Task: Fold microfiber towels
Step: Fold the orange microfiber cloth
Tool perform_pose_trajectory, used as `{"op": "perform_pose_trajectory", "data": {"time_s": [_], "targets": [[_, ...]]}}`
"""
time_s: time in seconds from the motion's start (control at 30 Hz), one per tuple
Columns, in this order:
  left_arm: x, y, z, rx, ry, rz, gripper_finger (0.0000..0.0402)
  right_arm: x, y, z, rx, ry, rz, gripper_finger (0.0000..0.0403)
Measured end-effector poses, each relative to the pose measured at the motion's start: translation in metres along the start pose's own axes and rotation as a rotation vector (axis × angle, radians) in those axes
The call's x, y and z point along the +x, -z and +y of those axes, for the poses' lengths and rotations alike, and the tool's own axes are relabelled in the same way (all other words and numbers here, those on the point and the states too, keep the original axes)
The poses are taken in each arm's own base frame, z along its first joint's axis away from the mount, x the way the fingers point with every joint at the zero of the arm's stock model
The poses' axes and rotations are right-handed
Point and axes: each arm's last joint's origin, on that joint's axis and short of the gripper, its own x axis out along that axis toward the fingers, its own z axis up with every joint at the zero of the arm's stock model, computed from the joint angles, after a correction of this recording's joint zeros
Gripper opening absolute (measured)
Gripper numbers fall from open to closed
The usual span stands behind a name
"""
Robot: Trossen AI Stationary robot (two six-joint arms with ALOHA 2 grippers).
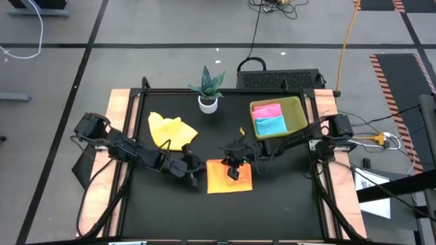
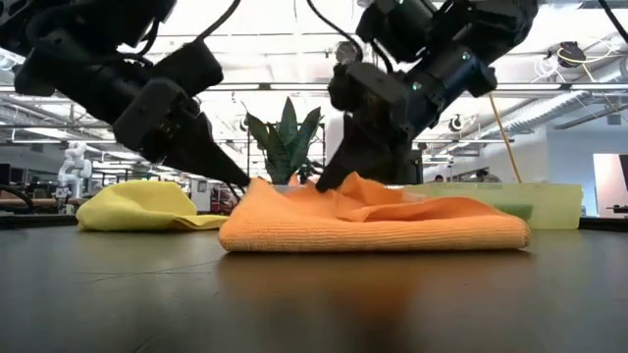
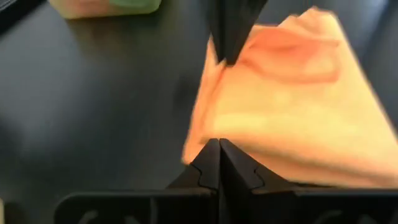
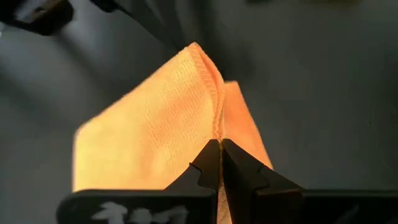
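The orange towel (image 1: 228, 178) lies folded on the black table, near the middle. My left gripper (image 1: 195, 173) is shut at its left edge. My right gripper (image 1: 234, 170) is shut on its top, from the far side. The yellow towel (image 1: 172, 131) lies crumpled at the far left. The pink towel (image 1: 267, 110) and the light blue towel (image 1: 271, 125) lie folded in the yellow-green tray (image 1: 297, 109). My left gripper pinches the orange towel at its left edge (image 3: 198, 144) with only the tips of its shut fingers, slanting down from the table's left. The towel is drawn up into a peak there. One layer or several, I cannot tell. My right gripper pinches a hemmed edge of the orange towel's top layer (image 4: 217, 127) between its two fingers, slanting down from the far right. That edge is drawn up into a small ridge (image 2: 353, 186). The rest of the towel lies on the table.
A potted plant (image 1: 208, 88) stands at the far middle of the table, between the yellow towel and the tray. Bare black tabletop (image 1: 225, 218) spreads along the near side.
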Motion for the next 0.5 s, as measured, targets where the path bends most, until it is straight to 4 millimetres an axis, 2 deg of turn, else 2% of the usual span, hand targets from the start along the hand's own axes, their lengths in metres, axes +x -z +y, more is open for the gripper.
{"op": "perform_pose_trajectory", "data": {"time_s": [0.23, 0.5], "targets": [[0.009, 0.002, -0.004, -0.007, 0.033, -0.038, 0.001, 0.01, 0.008, -0.01, 0.029, 0.034, 0.045, 0.0002], [0.023, 0.014, 0.001, -0.002, 0.003, 0.001, 0.0012, 0.008, 0.006, -0.009, 0.043, 0.034, 0.042, 0.0002]]}}
